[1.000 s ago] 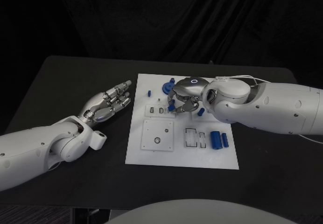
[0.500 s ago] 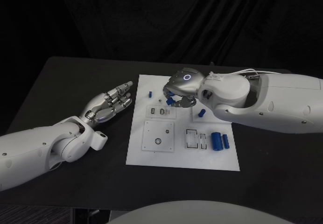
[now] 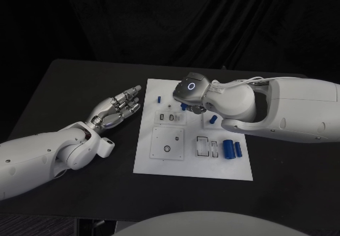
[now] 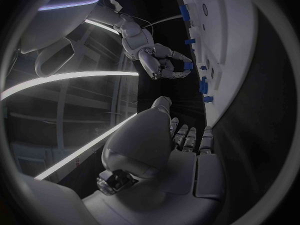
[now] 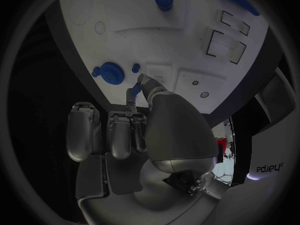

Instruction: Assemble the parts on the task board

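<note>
A black table (image 3: 78, 88) stands before dark black curtains (image 3: 170, 29).

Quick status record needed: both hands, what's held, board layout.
right hand: above the task board's far end, pinching a small blue part
left hand: open, beside the board's left edge, holding nothing
task board: white, mid-table
two blue cylinders: lying side by side on the board's right side
blue disc part: on the board near the right hand
</note>
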Action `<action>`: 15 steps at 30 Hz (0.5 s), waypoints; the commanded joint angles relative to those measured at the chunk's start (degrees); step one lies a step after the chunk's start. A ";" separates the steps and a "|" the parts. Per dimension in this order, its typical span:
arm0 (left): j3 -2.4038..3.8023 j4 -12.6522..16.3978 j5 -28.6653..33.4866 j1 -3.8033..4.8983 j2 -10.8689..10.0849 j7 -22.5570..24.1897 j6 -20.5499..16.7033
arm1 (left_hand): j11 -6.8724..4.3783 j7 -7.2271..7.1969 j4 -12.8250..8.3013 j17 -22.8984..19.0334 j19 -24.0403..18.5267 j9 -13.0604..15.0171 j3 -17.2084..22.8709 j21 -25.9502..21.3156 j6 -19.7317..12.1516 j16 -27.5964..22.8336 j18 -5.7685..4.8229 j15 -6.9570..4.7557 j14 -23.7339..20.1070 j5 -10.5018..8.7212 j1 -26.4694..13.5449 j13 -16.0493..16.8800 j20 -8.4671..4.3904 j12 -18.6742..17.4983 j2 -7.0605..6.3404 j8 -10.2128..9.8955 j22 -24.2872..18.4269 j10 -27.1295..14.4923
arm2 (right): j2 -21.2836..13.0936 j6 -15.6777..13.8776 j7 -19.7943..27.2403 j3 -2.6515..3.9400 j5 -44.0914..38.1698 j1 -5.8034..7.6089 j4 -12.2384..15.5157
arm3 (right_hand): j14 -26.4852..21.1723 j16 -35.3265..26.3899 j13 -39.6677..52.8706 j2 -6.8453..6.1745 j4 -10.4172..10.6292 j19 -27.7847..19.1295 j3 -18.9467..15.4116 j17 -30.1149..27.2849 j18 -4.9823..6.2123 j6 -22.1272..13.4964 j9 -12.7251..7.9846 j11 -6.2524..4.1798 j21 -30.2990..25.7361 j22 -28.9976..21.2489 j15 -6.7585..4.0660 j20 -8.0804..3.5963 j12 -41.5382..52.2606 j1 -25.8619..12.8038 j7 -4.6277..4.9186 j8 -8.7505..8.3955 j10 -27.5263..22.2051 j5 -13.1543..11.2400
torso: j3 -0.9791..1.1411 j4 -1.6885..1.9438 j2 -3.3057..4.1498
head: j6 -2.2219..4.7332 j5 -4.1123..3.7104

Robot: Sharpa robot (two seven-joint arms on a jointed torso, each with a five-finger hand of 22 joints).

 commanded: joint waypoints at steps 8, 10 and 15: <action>0.04 -0.17 0.13 -0.07 0.34 7.63 0.84 | 0.53 0.23 0.04 -0.07 0.06 -0.06 0.36 -0.34 -0.23 -0.21 -0.83 0.49 -0.02 -0.20 -0.45 0.03 0.31 0.18 -0.32 -0.09 -0.09 0.01 | 1.04 5.10 -1.99 0.01 -1.57 -0.38 -0.35 | 5.53 -0.19 15.09 -0.27 -0.91 0.48 0.82 14.06 0.30 1.88 3.95 0.06 -0.65 11.68 -0.13 0.03 0.15 -1.06 -1.89 -1.01 5.96 0.14 | 0.14 0.02 0.16 | -0.46 0.29; 0.04 -0.20 0.13 -0.07 0.37 7.62 0.86 | 0.53 0.23 0.04 -0.07 0.06 -0.06 0.36 -0.34 -0.23 -0.21 -0.83 0.49 -0.02 -0.20 -0.45 0.03 0.31 0.18 -0.32 -0.09 -0.09 0.01 | 1.28 4.82 -1.74 0.01 -1.12 -0.51 -0.60 | 5.53 -0.19 15.09 -0.27 -1.01 0.42 0.92 14.07 0.32 1.84 3.94 0.08 -0.75 11.66 -0.11 0.05 0.15 -1.10 -1.88 -1.18 5.96 0.14 | 0.15 0.04 0.18 | -0.57 0.22; 0.04 -0.26 0.13 -0.08 0.43 7.55 0.93 | 0.54 0.23 0.02 -0.07 0.06 -0.06 0.40 -0.34 -0.24 -0.21 -0.83 0.50 -0.02 -0.21 -0.44 0.03 0.32 0.18 -0.32 -0.09 -0.09 0.00 | 1.78 3.59 -0.74 0.01 -0.48 -0.94 -1.45 | 5.53 -0.17 15.09 -0.28 -1.06 0.39 1.02 14.09 0.34 1.80 3.93 0.12 -0.79 11.65 -0.09 0.07 0.15 -1.35 -1.83 -1.46 5.96 0.12 | 0.16 0.05 0.19 | -0.79 0.31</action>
